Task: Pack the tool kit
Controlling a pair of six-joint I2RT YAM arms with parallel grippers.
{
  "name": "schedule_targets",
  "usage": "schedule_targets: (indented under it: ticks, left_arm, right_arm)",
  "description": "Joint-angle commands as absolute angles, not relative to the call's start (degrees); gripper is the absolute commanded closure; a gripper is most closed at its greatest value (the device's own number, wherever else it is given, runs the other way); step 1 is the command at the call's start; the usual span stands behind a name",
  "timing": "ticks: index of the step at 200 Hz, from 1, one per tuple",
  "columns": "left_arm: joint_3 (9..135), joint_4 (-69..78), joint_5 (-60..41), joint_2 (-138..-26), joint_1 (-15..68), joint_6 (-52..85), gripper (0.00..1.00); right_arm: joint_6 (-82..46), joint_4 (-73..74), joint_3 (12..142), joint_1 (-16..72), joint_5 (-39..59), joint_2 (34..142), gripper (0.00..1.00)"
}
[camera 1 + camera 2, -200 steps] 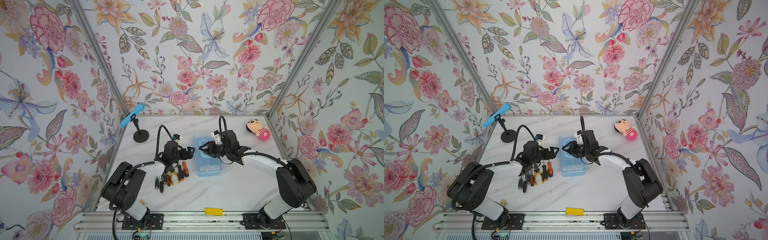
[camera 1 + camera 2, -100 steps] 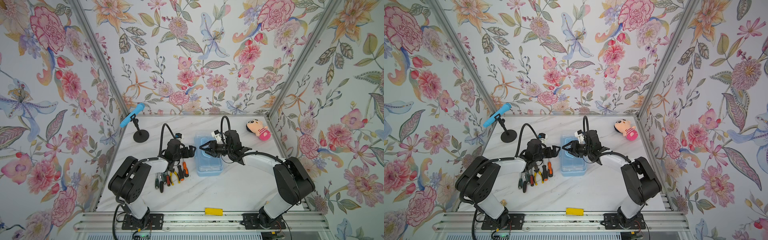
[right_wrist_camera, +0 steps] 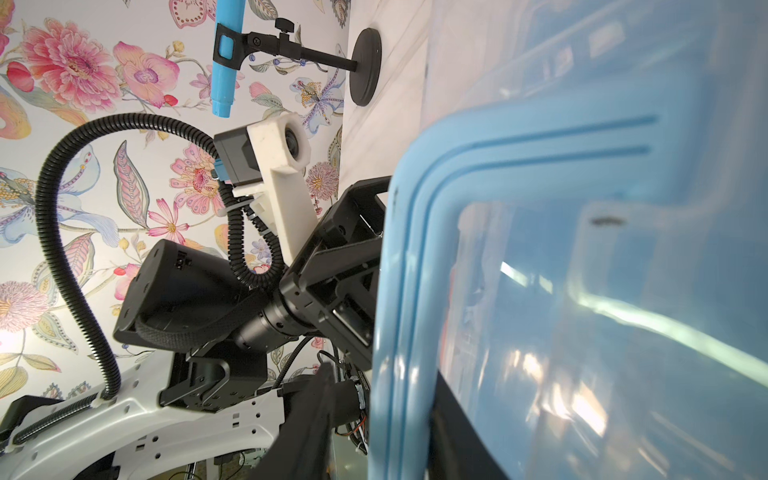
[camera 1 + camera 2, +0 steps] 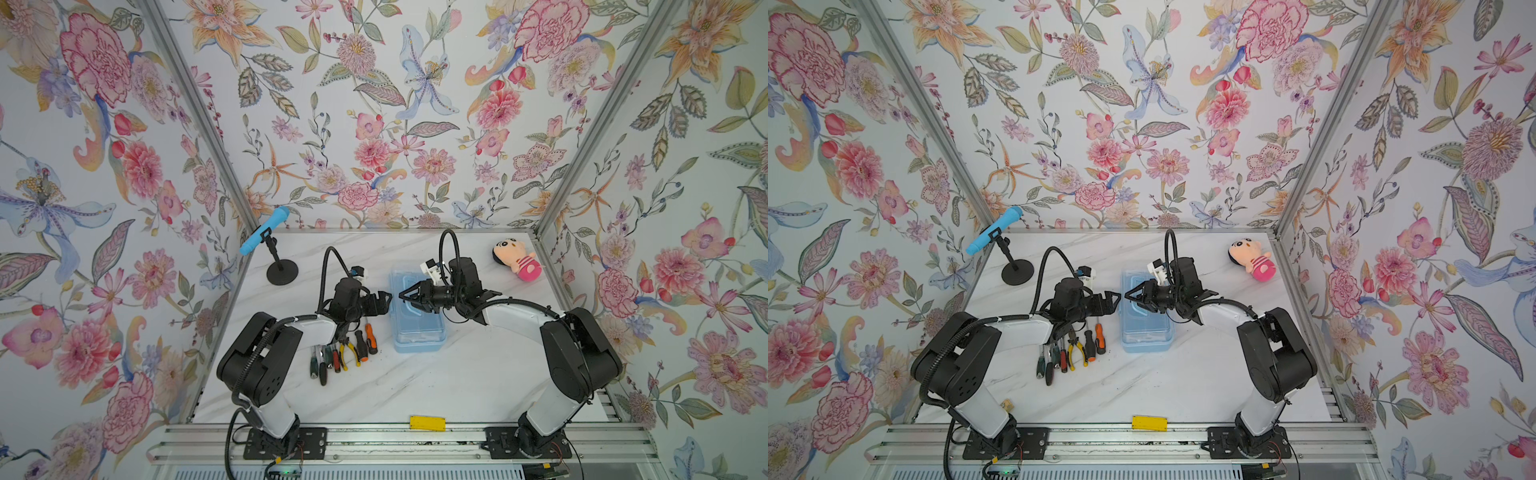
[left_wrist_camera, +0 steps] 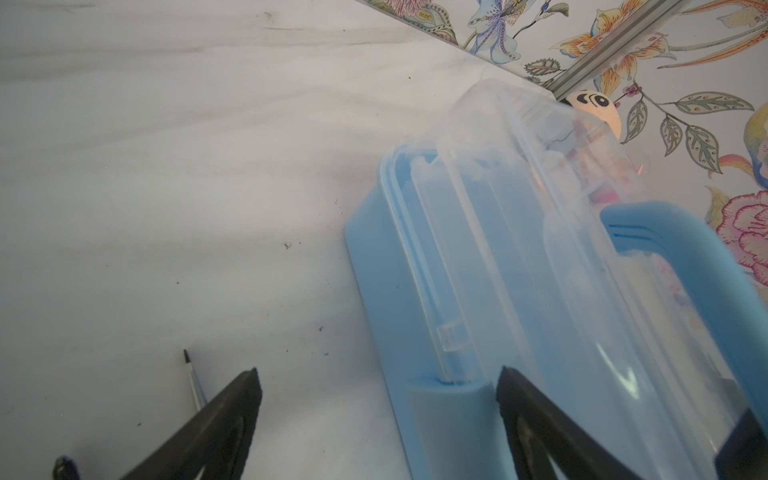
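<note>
The tool kit's light-blue box (image 4: 419, 332) (image 4: 1148, 336) lies on the marble table, its clear lid down. My right gripper (image 4: 405, 296) (image 4: 1131, 297) (image 3: 382, 415) straddles the box's blue handle (image 3: 415, 249) (image 5: 685, 257). One finger lies against the handle and a gap shows at the other. My left gripper (image 4: 384, 297) (image 4: 1115, 297) (image 5: 378, 370) stands wide open at the box's left edge, holding nothing. Left of the box lie yellow-handled pliers (image 4: 349, 353) (image 4: 1077, 351), an orange-black screwdriver (image 4: 370, 332) (image 4: 1099, 338) and several other tools, their tops hidden under my left arm.
A blue toy microphone (image 4: 264, 230) on a black stand (image 4: 282, 272) sits at the back left. A pink plush doll (image 4: 517, 259) lies at the back right. Flowered walls close in three sides. A yellow tag (image 4: 427, 423) sits on the front rail.
My right gripper's jaws have narrowed around the handle. The left arm has shifted a little toward the box's left edge, still open.
</note>
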State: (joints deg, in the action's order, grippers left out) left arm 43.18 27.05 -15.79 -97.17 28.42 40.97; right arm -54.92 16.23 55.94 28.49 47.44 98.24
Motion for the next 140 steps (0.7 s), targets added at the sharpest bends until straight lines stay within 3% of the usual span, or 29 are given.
schedule_targets:
  ticks: [1,18,37,66,116,140]
  left_arm:
    - [44.33,28.37,-19.16,-97.38,30.85,39.86,0.08]
    - [44.23,28.38,-19.07,-97.12,30.89,39.86,0.08]
    - [44.20,28.14,-19.23,-96.64,30.85,39.86,0.08]
    - [44.20,27.23,-19.97,-94.97,30.80,40.25,0.07]
    - [46.25,25.81,-22.64,-90.26,30.78,42.06,0.06]
    - [47.02,27.55,-26.62,-90.00,30.68,45.35,0.03]
  right_arm:
    - [-52.38,19.25,54.72,29.81,49.99,103.56,0.69]
    - [-52.82,20.46,54.89,29.81,50.42,104.27,0.72]
    - [-53.10,21.74,54.44,29.64,51.58,104.80,1.00]
    - [-57.16,32.12,50.73,28.40,55.42,104.83,1.00]
    - [-88.79,88.75,42.34,21.23,63.06,112.59,1.00]
    - [-89.43,90.89,41.26,19.25,64.69,113.60,1.00]
